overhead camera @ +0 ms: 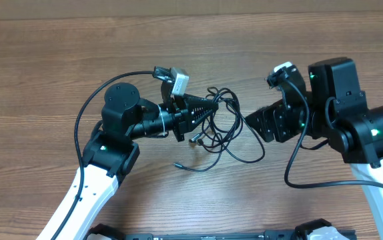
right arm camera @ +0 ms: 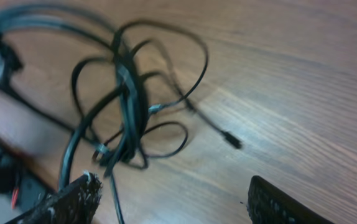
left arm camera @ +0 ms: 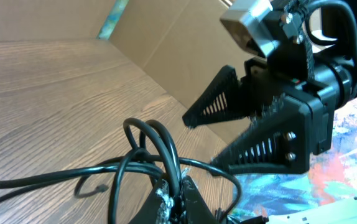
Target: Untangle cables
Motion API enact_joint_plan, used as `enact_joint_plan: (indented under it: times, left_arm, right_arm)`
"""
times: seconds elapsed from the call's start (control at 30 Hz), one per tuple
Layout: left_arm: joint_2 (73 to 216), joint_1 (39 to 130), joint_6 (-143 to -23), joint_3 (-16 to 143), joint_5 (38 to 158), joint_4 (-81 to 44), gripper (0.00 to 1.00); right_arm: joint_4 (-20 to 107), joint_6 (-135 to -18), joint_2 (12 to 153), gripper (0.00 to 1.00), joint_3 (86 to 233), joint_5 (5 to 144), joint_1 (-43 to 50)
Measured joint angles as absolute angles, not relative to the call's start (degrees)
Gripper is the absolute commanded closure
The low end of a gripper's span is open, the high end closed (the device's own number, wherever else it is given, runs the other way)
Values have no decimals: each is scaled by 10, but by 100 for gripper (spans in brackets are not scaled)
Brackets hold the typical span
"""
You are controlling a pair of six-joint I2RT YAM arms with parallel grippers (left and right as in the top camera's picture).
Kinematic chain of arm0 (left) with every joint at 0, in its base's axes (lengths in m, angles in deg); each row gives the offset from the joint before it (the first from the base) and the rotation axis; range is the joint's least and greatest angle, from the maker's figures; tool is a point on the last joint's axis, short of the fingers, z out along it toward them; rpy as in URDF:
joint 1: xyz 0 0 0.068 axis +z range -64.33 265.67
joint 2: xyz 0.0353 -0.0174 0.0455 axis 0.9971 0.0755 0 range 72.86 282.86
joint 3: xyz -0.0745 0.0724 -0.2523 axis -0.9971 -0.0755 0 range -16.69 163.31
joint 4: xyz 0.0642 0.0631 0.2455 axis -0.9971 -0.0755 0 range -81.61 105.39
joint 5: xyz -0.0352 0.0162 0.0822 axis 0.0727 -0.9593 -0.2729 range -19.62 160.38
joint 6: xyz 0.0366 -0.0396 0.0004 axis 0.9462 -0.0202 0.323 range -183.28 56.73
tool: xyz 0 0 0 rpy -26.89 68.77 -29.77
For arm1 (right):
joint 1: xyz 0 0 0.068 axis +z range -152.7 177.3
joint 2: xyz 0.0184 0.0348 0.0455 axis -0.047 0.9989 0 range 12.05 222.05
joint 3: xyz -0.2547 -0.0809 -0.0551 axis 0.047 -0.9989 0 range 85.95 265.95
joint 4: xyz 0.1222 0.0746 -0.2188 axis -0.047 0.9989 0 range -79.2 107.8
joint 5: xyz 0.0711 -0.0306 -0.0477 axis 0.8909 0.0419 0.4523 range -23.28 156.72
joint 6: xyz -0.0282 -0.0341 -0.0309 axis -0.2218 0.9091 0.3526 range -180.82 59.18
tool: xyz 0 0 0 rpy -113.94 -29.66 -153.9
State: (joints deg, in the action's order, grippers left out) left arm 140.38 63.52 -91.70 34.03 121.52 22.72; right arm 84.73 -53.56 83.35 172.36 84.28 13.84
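The cables (overhead camera: pixel 217 132) are thin black cords hanging in a tangled bunch of loops above the wooden table, between my two grippers. My left gripper (overhead camera: pixel 211 109) is at the bunch's left edge; in the left wrist view my left gripper (left arm camera: pixel 180 190) is shut on several strands of the cables (left arm camera: pixel 160 143). My right gripper (overhead camera: pixel 255 127) is open and empty just right of the bunch. In the right wrist view my right gripper (right arm camera: pixel 172 199) has its fingers wide apart, with the cables (right arm camera: pixel 129 102) ahead of them. One loose plug end (right arm camera: pixel 231 141) hangs apart above the table.
A silvery plug (overhead camera: pixel 195 141) hangs at the bunch's lower left, and a small plug end (overhead camera: pixel 177 164) hangs nearer the front. The open right gripper (left arm camera: pixel 201 143) faces the left wrist camera closely. The wooden table (overhead camera: pixel 58 60) extends all around.
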Motion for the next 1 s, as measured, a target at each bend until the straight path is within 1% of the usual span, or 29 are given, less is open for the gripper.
enact_joint_plan:
  times: [0.1,0.17,0.37,0.5,0.53,0.57,0.6,0.63,0.67,0.7,0.83,0.9,1.0]
  left_arm:
    - [1404,635,-917,340,1208,226,96]
    - [1404,635,-917,340,1203,225,96]
    - [1404,635,-918,340,1196,225,96]
    - [1404,635,-923,340,1196,227,96]
    - [1404,635,-925,340,1196,227,96]
    - [1404,635,-928,340,1196,228,96]
    - [1404,635,-929,340,1196,228,96]
    - [1404,635,-929,340,1196,228,96]
    - [1404,635,-929,340,1196,228,96]
    - [1404,635,-929,340,1196,228,96]
    - [1404,635,-929,340,1196,228,96]
    - [1404,635,-929,340,1196,227,96]
    - [1404,635,-931,340,1179,202,96]
  right_arm:
    - [819,-595,834,24,1724,832,139]
    - [809,-614,834,24,1724,839,138]
    - [827,-591,834,25,1724,890,152]
    - [853,-574,850,39,1724,888,170]
    - [854,-574,855,44,1724,888,170]
    - [853,-570,865,54,1724,887,171]
    - [854,-569,872,62,1724,886,172]
    - [854,-566,877,80,1724,886,172]
    - [854,-566,882,93,1724,885,172]
    - [853,-564,883,96,1724,883,172]
    - [854,-563,883,96,1724,883,172]
    - [856,-574,883,96,1724,865,173]
    - [865,-623,879,96,1724,796,174]
